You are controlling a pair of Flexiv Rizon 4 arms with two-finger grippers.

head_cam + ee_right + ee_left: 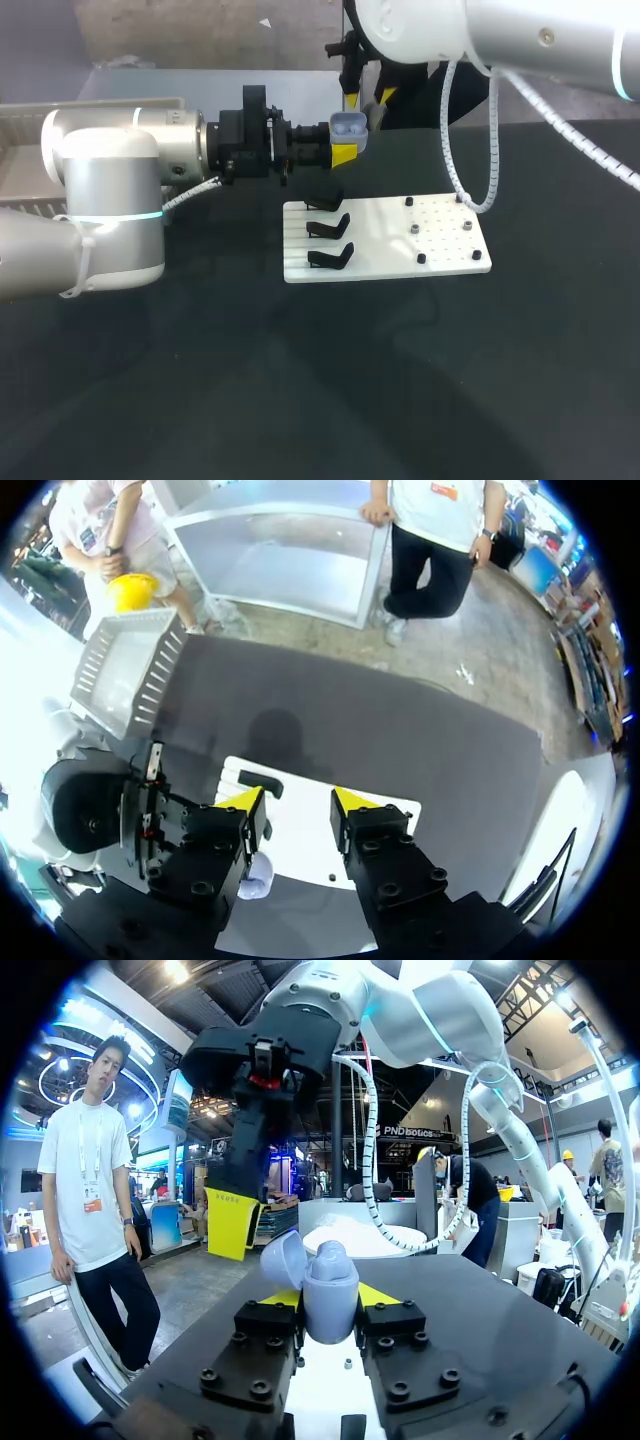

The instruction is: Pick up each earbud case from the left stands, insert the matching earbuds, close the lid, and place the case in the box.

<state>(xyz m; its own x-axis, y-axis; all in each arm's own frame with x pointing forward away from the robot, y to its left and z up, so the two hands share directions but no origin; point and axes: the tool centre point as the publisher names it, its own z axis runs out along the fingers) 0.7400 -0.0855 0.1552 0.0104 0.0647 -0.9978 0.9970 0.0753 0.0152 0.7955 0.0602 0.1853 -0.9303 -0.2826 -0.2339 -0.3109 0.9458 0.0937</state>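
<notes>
Left pincer (330,1302) clamped on grey-blue earbud case (348,125), lid open, held in air over worktop (300,400), near far side of white plate (450,262) w/ 3 black stands (330,229). Right pincer (295,802) part open, nothing in it, just beside case. We judge this is the lid-closing step. We'd hold case level, mouth up; right pushes lid shut. Box (125,670) well apart.

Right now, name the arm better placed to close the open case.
Right: the right end effector is open and empty near the case; the left end effector is shut on it, so probably tied up.
</notes>
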